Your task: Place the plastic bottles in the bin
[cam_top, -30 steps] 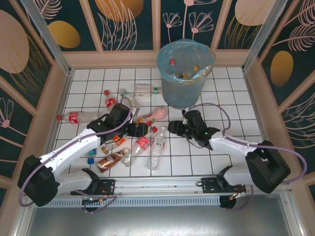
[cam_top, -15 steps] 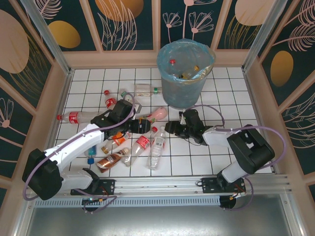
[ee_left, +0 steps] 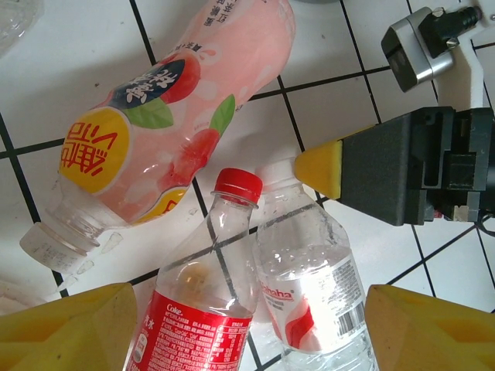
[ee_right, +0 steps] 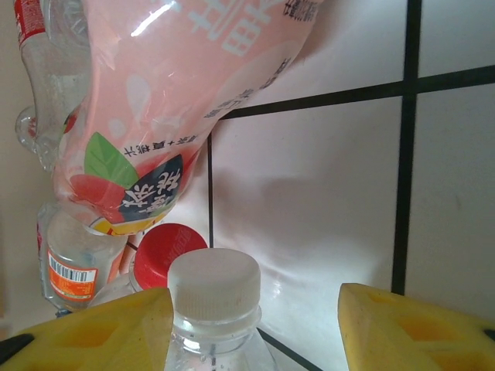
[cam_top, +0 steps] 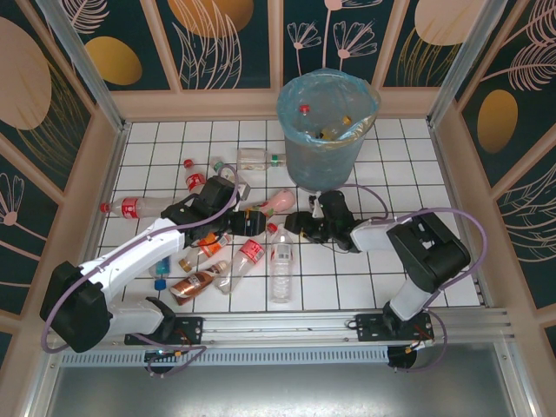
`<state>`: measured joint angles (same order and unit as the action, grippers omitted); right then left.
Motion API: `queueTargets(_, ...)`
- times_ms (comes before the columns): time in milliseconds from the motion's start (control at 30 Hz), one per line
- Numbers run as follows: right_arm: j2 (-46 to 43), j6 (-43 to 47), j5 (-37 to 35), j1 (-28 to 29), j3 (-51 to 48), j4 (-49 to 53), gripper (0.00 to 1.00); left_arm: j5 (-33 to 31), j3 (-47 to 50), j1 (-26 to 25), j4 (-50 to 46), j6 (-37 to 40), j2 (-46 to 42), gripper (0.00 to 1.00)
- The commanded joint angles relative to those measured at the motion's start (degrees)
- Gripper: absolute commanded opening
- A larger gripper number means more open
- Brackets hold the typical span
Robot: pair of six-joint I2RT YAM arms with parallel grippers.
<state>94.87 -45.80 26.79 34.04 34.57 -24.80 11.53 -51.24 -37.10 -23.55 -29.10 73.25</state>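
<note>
Plastic bottles (cam_top: 130,207) are lying on the counter (cam_top: 408,174) beside the bin (cam_top: 326,165).
Left tool (ee_left: 247,309) is hovering open over a red-capped bottle (ee_left: 224,255); right tool (ee_right: 255,309), open, is straddling a white-capped bottle (ee_right: 214,286).

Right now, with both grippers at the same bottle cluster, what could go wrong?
The left gripper and right gripper both stand open around the white-capped bottle; the arms could collide. The red-capped bottle lies right beside it inside the left jaws, so closing may pinch both. The right gripper straddles only its cap, which might slip.
</note>
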Motion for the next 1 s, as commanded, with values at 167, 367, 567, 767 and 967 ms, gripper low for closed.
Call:
queueTargets(167,2.6,2.5,1.7,0.3,5.3,2.3,0.62,-0.3,0.0,-0.2,0.8,0.5,0.4,0.78)
queueTargets(367,4.5,4.7,0.9,1.0,7.7,6.8,0.62,0.0,-0.1,-0.2,1.3,0.9,0.8,0.78)
queueTargets(567,6.0,4.5,1.7,1.7,7.8,6.3,0.61,-0.1,0.4,-0.2,1.6,0.8,0.5,0.78)
queueTargets(767,7.6,4.4,1.6,2.2,8.1,6.2,0.58,-0.4,0.6,-0.3,1.9,0.1,0.4,0.78)
queueTargets(967,6.7,4.4,0.1,2.1,7.2,6.4,0.50,-0.9,0.4,-0.2,1.9,-0.6,-0.3,0.78)
